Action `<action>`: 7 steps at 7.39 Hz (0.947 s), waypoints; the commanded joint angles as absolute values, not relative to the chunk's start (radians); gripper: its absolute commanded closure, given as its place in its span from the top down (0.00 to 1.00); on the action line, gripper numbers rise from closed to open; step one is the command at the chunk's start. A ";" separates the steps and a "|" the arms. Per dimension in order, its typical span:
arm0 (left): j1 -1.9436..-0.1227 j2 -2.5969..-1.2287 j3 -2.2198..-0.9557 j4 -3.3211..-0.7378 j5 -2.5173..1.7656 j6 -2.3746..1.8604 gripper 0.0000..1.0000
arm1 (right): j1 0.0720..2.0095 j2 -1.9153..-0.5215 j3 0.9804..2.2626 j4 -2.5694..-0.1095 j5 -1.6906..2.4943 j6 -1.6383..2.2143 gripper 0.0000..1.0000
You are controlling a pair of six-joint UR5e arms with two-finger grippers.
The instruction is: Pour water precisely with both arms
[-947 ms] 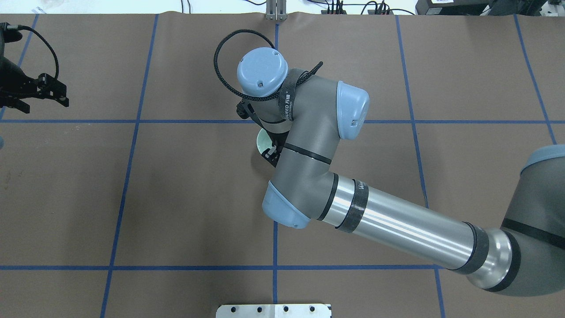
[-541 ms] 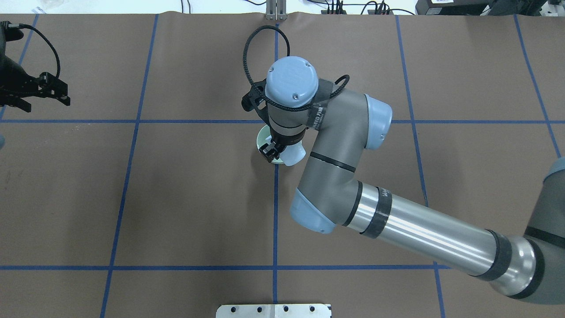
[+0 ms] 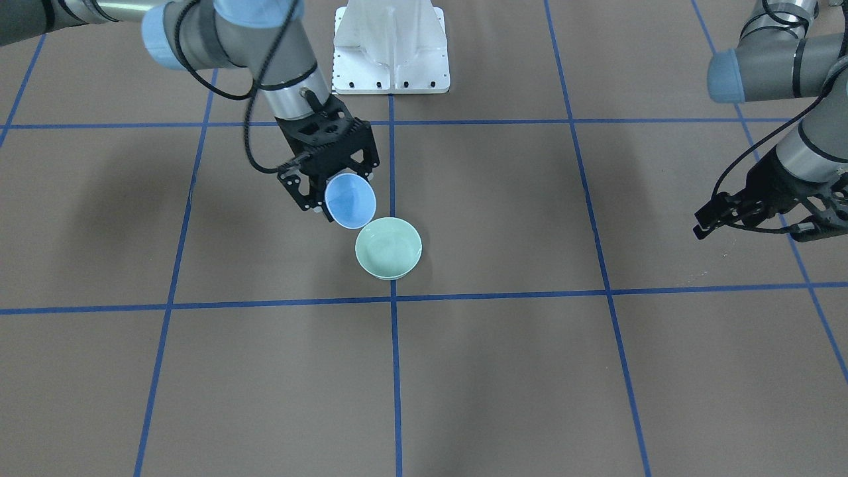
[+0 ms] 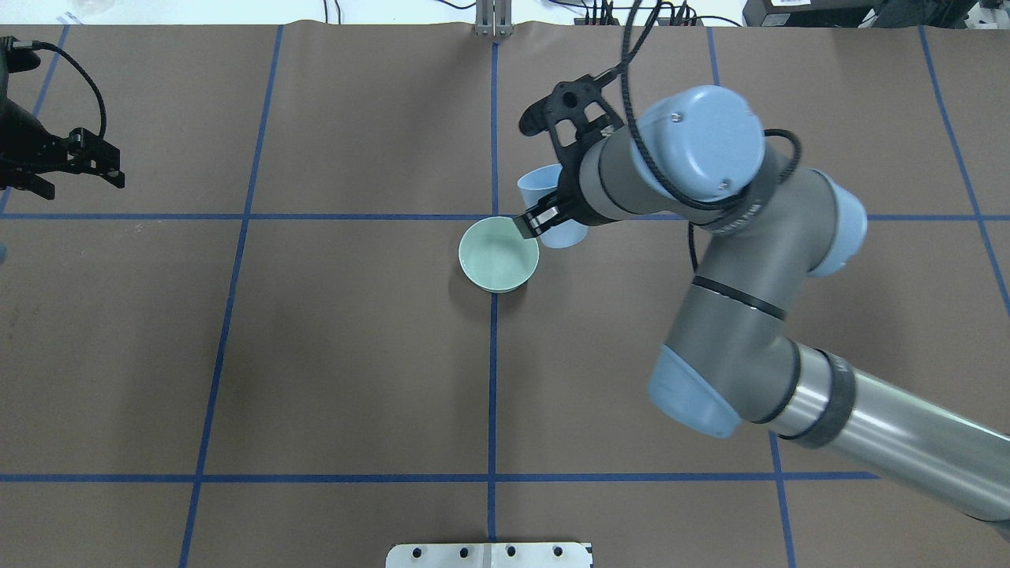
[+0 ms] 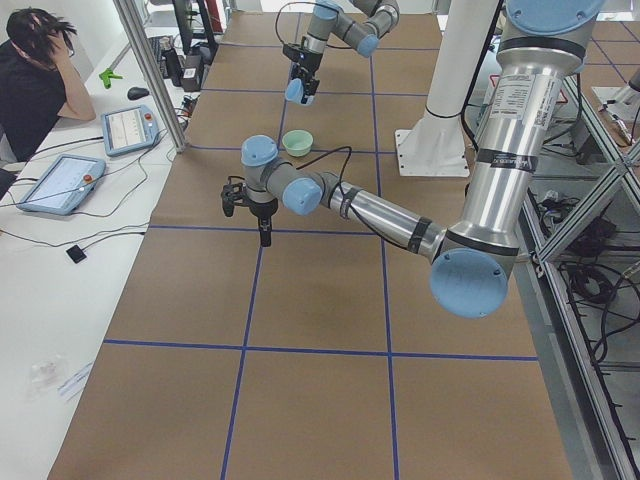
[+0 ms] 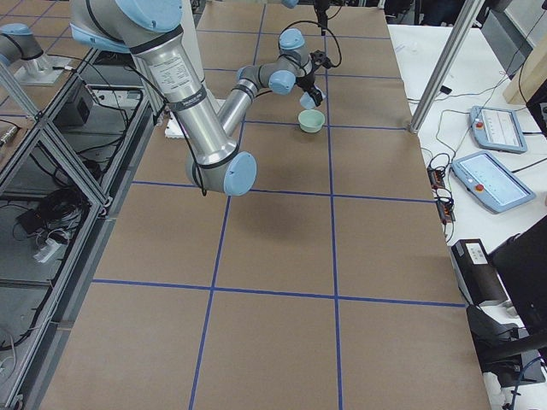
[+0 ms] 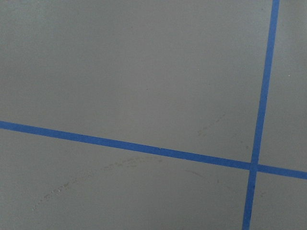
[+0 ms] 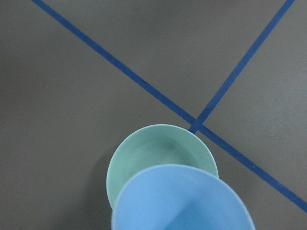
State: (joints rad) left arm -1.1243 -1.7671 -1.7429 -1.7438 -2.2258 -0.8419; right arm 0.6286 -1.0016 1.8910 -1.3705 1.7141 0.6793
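My right gripper (image 3: 336,187) is shut on a pale blue cup (image 3: 350,202), held tipped with its mouth towards a mint-green bowl (image 3: 389,248). From overhead the cup (image 4: 538,186) hangs just beyond the bowl's (image 4: 497,254) far right rim. The right wrist view has the cup's lip (image 8: 182,201) overlapping the bowl (image 8: 158,153) below it. No water shows as a stream or in the bowl. The left gripper (image 4: 31,170) hovers far off at the table's left side, near nothing. Its fingers are wide open.
Brown paper with a blue tape grid (image 7: 144,148) covers the table. The white pedestal (image 3: 391,46) stands at the robot's side of the table. A person (image 5: 30,80) sits at a side desk with tablets (image 5: 60,180).
The right arm has swung right and away from above the bowl, carrying the cup to the bowl's far right rim. The bowl is now uncovered. The left arm has barely moved.
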 commanded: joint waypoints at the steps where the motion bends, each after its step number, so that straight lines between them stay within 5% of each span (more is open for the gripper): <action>1: -1.124 -1.766 -1.746 -1.743 -2.226 -0.842 1.00 | 0.653 -1.305 2.163 -1.339 1.486 0.953 0.00; 3: -1.124 -1.764 -1.749 -1.746 -2.221 -0.844 1.00 | 0.631 -1.531 2.149 -1.335 1.114 1.261 0.00; 7: -1.129 -1.759 -1.790 -1.743 -2.218 -0.845 1.00 | 0.349 -1.638 2.040 -1.324 0.754 1.599 0.00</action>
State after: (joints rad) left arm -1.1276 -1.7599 -1.7821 -1.7433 -2.2184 -0.8446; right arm 0.4385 -1.6072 2.0807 -1.3239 0.8582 1.5158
